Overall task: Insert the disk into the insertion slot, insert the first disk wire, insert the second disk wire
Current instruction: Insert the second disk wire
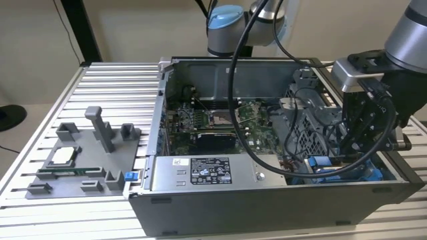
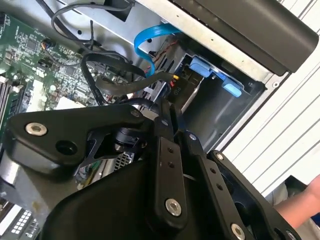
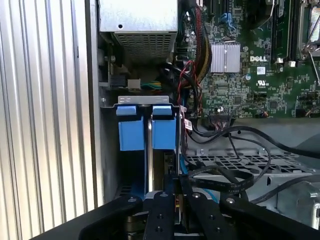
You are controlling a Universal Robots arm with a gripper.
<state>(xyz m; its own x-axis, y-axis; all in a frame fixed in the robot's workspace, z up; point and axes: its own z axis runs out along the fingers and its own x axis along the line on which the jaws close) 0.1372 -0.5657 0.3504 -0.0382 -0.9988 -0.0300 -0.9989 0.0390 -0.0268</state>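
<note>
Tray (image 1: 73,165): grey parts holder on the slatted table at the exterior view's left, well apart from the work; no risk from it.
Case (image 1: 267,200): open, motherboard (image 1: 220,120) exposed in the middle, labelled power box (image 1: 213,172) along the near wall.
Gripper (image 1: 360,145): down inside the case at the exterior view's right, over the blue fittings. In the second wrist view (image 2: 167,112) its fingers (image 2: 165,145) lie close together on something dark near a black wire's plug; whether they pinch the plug or are merely closed, I cannot tell.
Slot (image 3: 147,107): grey bay with blue tabs by the case wall, just beyond the fingers in the first wrist view.
Disk: likely seated in the slot, judging by the paired blue tabs (image 3: 147,135); its body is hidden, so this is a guess.
Wires (image 3: 225,175): black leads and a blue ribbon (image 2: 145,45) loop close around the fingers.
Risk, snag: a loop could catch on the linkage and drag.
Risk, misalignment: a tilted plug would jam or bend pins.
Risk, hand (image 2: 300,205): a person's hand sits near the case edge in the second wrist view.
</note>
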